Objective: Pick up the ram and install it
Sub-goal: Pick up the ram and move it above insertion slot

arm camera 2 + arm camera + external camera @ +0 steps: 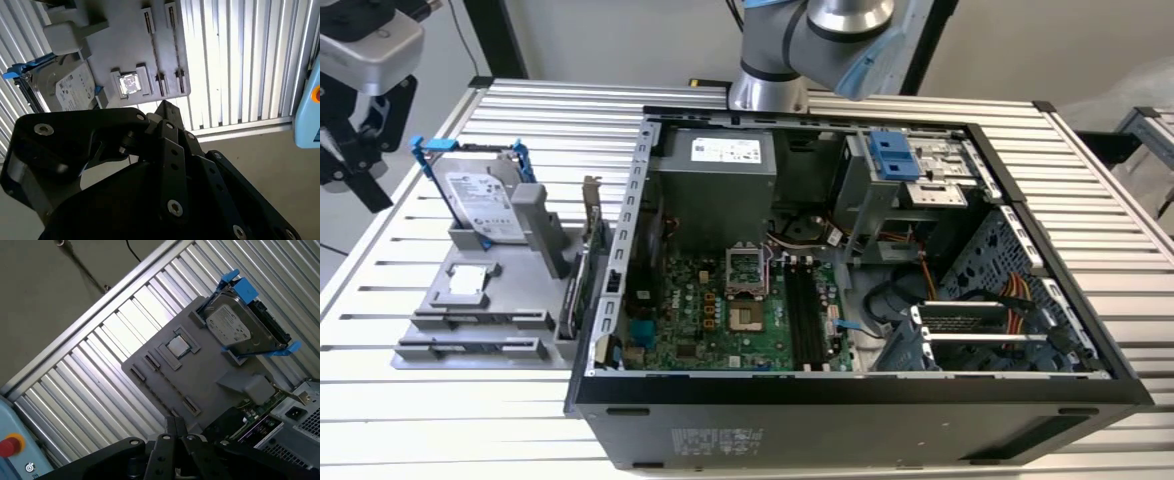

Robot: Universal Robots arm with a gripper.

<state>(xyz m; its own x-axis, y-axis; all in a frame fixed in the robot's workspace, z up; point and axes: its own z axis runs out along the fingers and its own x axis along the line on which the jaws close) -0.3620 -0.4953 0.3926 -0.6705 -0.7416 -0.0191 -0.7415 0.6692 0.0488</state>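
Note:
The ram (257, 431) is a dark strip with a small white label. It stands on edge in a narrow slot of the grey holder (210, 370), near the small square chip. In the exterior view the ram (570, 295) is a thin strip at the front of that holder (480, 300). My gripper (358, 170) hangs high over the table off the exterior view's left, well apart from the ram. In both wrist views its black fingertips (168, 426) meet at one point (165, 106) with nothing between them.
The holder also carries a silver hard drive with blue rails (478, 195), a small square chip (470, 283) and narrow slots. Inside the case lie the green motherboard (720, 310), black memory slots (803, 315), a power supply (720, 170) and orange cables. The slatted table's edge (75, 330) is near.

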